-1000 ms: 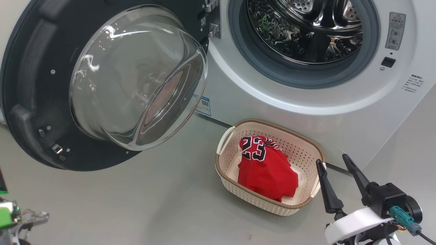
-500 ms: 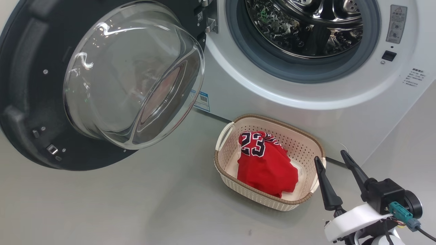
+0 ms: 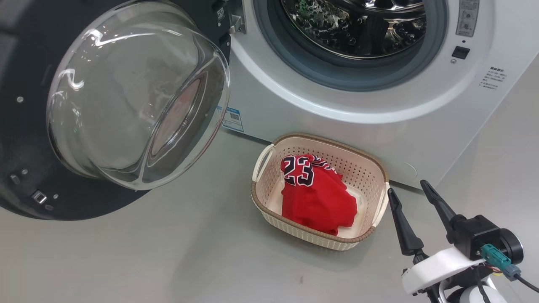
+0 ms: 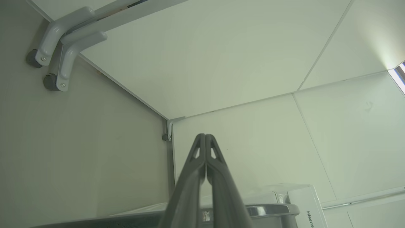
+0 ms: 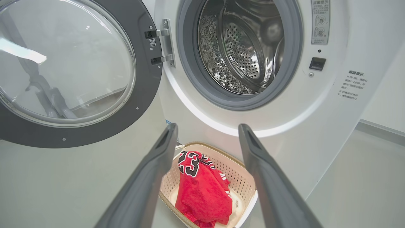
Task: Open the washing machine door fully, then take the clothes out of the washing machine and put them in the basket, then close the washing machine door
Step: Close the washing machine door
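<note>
washing machine door (image 3: 134, 97): wide open, off to the left of your right gripper (image 3: 406, 186)
clothes (image 3: 316, 198): in the basket (image 3: 353, 170), just past its spread fingers
left gripper (image 4: 205, 136): yours is pinched shut

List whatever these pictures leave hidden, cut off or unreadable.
Drum floor: right wrist view, hidden behind the gasket; leftover clothes cannot be ruled out.
Basket bottom: head view, covered by the red jersey.
Door: head view, cut off at the left and top edges.
Panel lettering: too small.
</note>
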Tool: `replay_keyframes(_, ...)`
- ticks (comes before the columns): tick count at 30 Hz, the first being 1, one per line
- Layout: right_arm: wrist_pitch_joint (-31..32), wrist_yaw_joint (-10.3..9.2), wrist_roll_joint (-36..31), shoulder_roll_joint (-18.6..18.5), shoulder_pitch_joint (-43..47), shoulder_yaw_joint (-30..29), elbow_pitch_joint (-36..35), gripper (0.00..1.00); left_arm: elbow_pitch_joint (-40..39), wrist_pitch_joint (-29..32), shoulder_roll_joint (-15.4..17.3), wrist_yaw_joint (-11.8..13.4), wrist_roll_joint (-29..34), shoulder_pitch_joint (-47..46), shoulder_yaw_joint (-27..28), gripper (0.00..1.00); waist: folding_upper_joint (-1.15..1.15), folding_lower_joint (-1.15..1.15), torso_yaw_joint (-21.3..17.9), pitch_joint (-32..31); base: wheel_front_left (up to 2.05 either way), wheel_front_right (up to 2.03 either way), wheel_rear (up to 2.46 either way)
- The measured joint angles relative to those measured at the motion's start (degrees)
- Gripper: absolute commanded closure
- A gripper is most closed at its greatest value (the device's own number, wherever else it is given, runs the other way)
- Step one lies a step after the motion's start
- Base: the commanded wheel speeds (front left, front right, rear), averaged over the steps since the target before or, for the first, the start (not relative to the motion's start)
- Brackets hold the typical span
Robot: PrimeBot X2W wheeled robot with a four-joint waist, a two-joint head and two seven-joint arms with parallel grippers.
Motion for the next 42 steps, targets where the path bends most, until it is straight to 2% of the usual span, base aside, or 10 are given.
replay_keyframes(12, 0.22, -0.01, -0.26, -0.79, -0.77, -0.74, -0.7, 0.0, 6.97, 3.63, 1.47, 0.43, 0.16, -4.43, -4.15, 1.0, 0.0, 0.0, -1.82, 2.35, 0.0, 0.0, 0.0)
replay_keyframes(29, 0.22, -0.01, -0.26, -1.09, -1.09, -1.01, -1.25, 0.0, 12.01, 8.59, 2.61, 0.3, 0.77, -6.48, -8.12, 1.0, 0.0, 0.0, -1.31, 3.26, 0.0, 0.0, 0.0)
replay_keyframes(42, 0.14, -0.02, -0.25, -1.13, -1.29, -1.34, -1.32, 0.0, 12.58, 14.22, 3.22, -5.08, -0.05, -6.09, -8.71, 1.0, 0.0, 0.0, -1.3, 3.48, 0.0, 0.0, 0.0)
